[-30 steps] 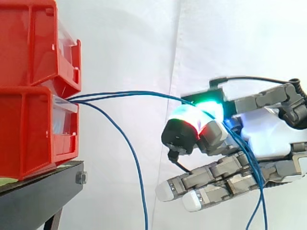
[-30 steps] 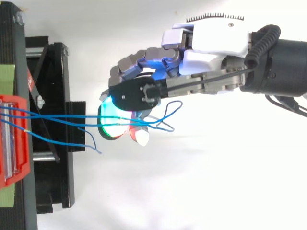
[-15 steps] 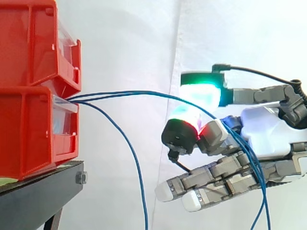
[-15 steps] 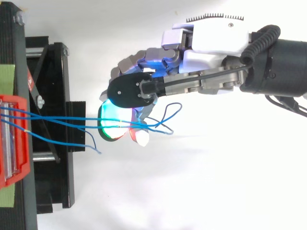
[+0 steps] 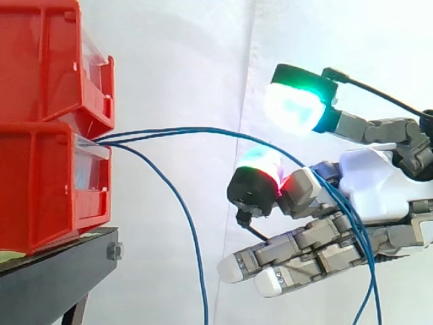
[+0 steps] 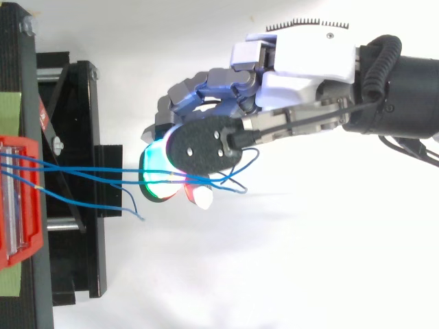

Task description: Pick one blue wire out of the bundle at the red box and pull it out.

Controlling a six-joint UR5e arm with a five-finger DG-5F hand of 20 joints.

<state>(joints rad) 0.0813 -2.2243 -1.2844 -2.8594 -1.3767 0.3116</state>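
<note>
Hand (image 5: 379,193) level, right of the red box (image 5: 40,183) and well apart from it; spread, thumb pad (image 5: 294,108) raised high off a curled finger, lower fingers straight, nothing pinched. Blue wires (image 5: 189,131) out of the box's front edge, draped across the palm, one hanging down between box and hand. Open room above and below the hand

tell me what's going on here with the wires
A robot hand is working at a bundle of blue wires that come out of the lower red box on the black stand. Some wires run across to the hand, pass over a curled finger and drape down past the palm. Another hangs down nearer the box. The thumb stands raised clear above the wires, so nothing is pinched and the wires are not yet pulled out.
</note>
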